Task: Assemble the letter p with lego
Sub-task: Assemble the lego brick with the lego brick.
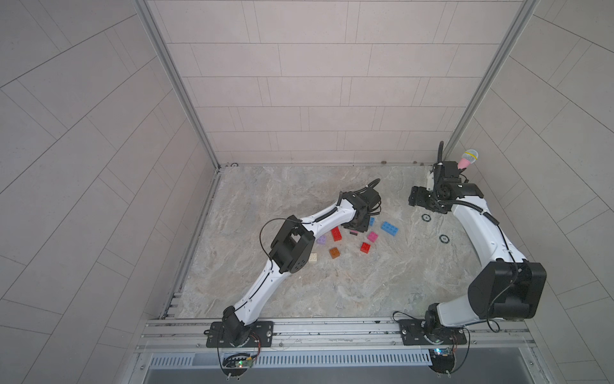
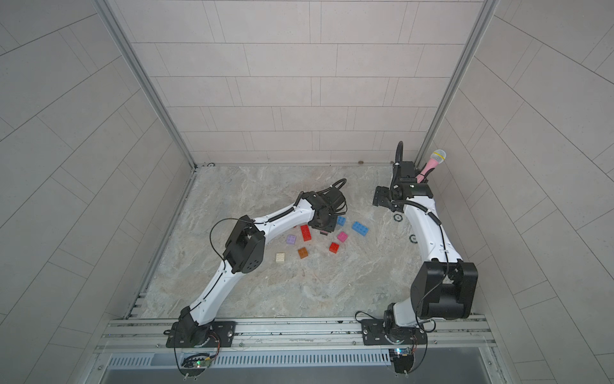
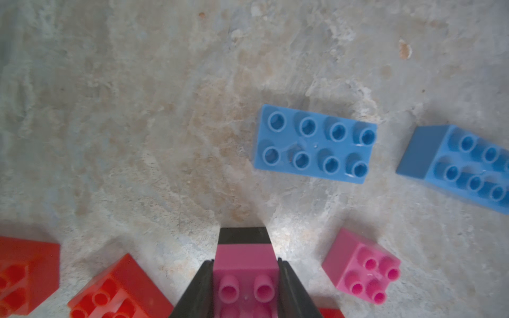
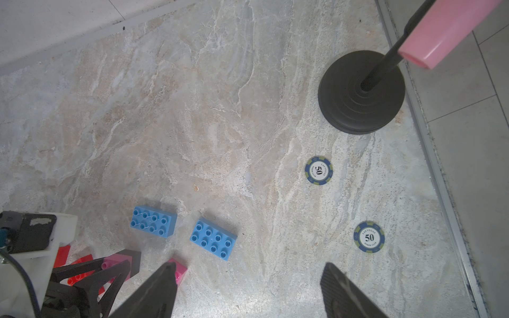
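My left gripper (image 3: 245,261) is shut on a pink brick (image 3: 245,278) that has a black brick (image 3: 243,235) under it, low over the table among the lego. In both top views this gripper (image 1: 357,226) (image 2: 324,226) points down. Around it lie two blue oblong bricks (image 3: 314,143) (image 3: 465,168), a loose pink square brick (image 1: 372,236), a red square brick (image 1: 365,247), a red oblong brick (image 1: 336,234), a lilac brick (image 1: 321,239), an orange-brown brick (image 1: 334,253) and a cream brick (image 1: 312,257). My right gripper (image 4: 249,265) (image 1: 415,197) hangs open and empty at the back right.
Two poker chips (image 4: 318,170) (image 4: 369,237) lie on the marble table right of the bricks. A pink microphone (image 1: 467,158) on a black round-based stand (image 4: 360,92) occupies the back right corner, close behind my right arm. Metal rails edge the table.
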`<control>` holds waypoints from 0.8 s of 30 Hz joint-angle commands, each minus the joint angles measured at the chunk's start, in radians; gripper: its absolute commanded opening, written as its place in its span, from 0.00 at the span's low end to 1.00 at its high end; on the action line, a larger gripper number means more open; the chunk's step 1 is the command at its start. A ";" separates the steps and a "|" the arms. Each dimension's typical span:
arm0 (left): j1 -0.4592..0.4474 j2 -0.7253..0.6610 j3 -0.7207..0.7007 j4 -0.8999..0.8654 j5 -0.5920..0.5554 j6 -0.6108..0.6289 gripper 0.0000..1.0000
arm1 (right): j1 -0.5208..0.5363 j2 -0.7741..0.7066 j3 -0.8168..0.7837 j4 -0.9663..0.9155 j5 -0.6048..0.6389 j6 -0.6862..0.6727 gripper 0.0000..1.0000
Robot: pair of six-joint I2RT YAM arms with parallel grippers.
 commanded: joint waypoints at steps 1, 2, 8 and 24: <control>0.018 0.110 -0.097 -0.256 -0.103 0.009 0.37 | -0.004 0.000 -0.007 -0.029 0.015 -0.013 0.85; 0.019 0.109 -0.105 -0.264 -0.112 0.012 0.37 | -0.004 -0.001 -0.007 -0.031 0.015 -0.013 0.85; 0.022 0.094 -0.197 -0.208 -0.083 0.021 0.37 | -0.004 -0.009 -0.011 -0.033 0.016 -0.013 0.85; 0.032 -0.031 -0.402 -0.121 0.086 0.046 0.37 | -0.004 -0.009 -0.008 -0.032 0.023 -0.015 0.85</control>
